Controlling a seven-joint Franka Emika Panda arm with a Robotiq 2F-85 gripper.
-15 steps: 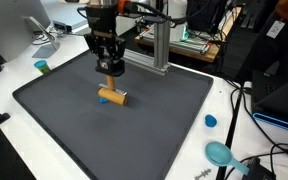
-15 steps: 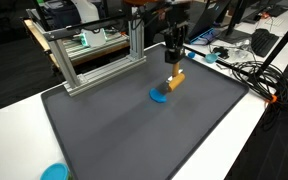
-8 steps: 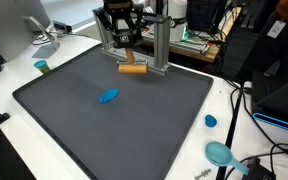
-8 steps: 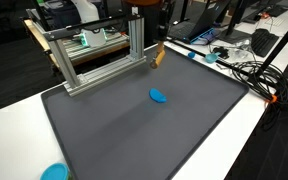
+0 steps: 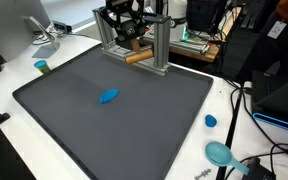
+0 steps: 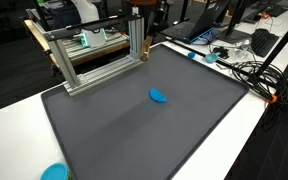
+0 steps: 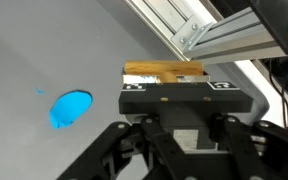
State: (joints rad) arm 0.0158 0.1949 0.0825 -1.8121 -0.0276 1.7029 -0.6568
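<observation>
A small tan wooden roller [image 5: 136, 57] is clamped in the black end effector [image 5: 131, 46], at the upper centre of an exterior view beside the aluminium frame [image 5: 160, 45]. A small blue lump [image 5: 109, 97] lies well apart on the dark grey mat [image 5: 159, 115] covering the white counter [image 5: 6, 98].

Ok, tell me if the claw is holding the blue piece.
No, the blue piece lies on the mat; the claw grips the wooden roller.

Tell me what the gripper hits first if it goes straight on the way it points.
Probably the grey mat: the gripper, shut on the wooden roller, points down at it, right beside the aluminium frame. Depth is unclear, so the frame's rail could come first.
</observation>
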